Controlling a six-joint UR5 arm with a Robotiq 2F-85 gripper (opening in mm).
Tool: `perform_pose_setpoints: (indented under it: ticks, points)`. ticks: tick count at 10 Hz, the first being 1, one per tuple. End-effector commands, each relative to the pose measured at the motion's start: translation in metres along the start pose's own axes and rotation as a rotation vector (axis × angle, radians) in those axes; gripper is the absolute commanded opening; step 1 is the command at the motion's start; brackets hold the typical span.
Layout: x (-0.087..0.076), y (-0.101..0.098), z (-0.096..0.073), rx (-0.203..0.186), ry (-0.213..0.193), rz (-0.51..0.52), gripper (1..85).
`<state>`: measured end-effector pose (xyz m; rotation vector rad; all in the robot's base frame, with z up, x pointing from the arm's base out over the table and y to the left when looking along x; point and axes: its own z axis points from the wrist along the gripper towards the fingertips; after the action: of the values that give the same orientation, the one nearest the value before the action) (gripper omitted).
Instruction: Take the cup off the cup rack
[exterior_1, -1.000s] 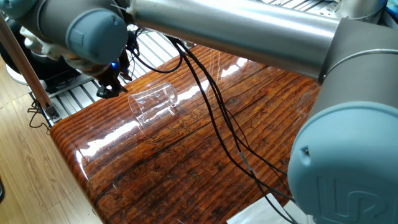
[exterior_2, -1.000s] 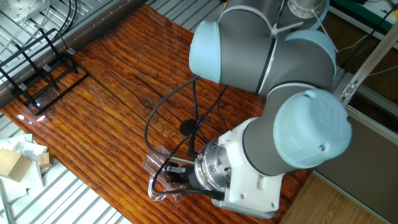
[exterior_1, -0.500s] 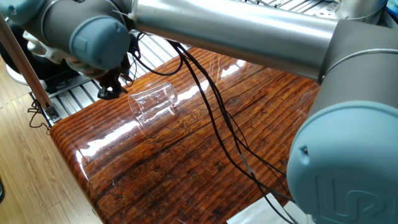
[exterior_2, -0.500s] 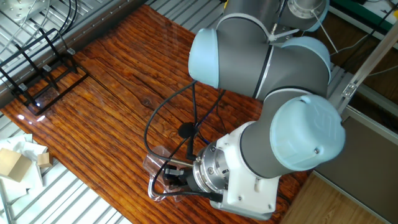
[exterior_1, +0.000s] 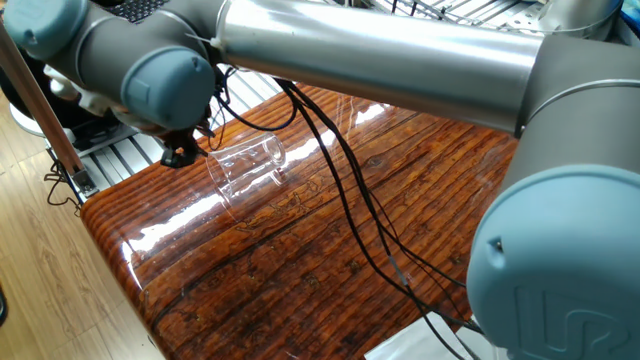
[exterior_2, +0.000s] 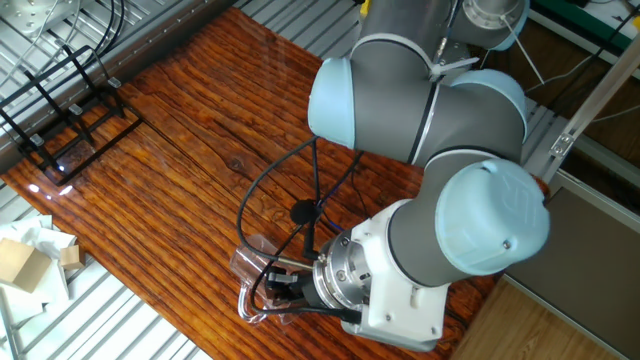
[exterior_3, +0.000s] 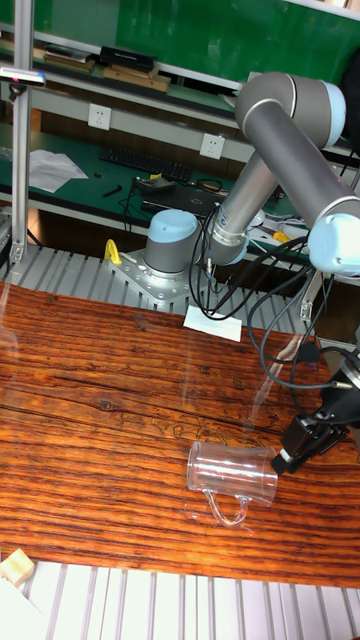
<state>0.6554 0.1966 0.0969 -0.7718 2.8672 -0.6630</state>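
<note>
The cup (exterior_3: 231, 473) lies on its side on the wooden table (exterior_3: 90, 400), near the table's edge, well apart from the cup rack (exterior_2: 62, 105). In the tall fixed view its loop handle (exterior_3: 225, 514) points toward the camera and lies flat-ish on the wood; the open mouth faces the gripper (exterior_3: 290, 452). In one fixed view the cup (exterior_1: 245, 168) shows as a clear tilted cylinder w/ bright glare on the wood around it. In the other fixed view it is mostly hidden behind the wrist; only the handle loop (exterior_2: 247, 305) and some glass show.

The gripper sits right at the cup's rim. Black fingertips (exterior_3: 284, 459) appear at the rim edge in the tall view; in one fixed view a dark fingertip (exterior_1: 178, 156) is just beside the cup's end, looks apart from the glass. The jaws are partly open; whether they pinch the rim, can't tell.

The cup rack stands at the far corner of the table in the other fixed view, black wire, upright rods, nothing hanging on it. Next to it, off the table, a larger silver wire rack (exterior_2: 35, 25). Cardboard bits & white paper (exterior_2: 30, 255) lie on the ribbed metal surface (exterior_2: 140, 325) beside the table. Black cables (exterior_1: 350, 200) from the arm (exterior_1: 380, 50) drape over the wood.
</note>
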Motion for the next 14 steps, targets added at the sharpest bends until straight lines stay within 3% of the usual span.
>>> perform_pose_setpoints:
  ticks: [1, 9, 14]
  points:
    - [0.003, 0.003, 0.008, -0.005, 0.000, -0.002, 36.7]
    - [0.007, -0.004, 0.024, 0.015, -0.019, -0.023, 36.7]
    - [0.011, -0.013, 0.017, 0.039, -0.005, -0.056, 36.7]
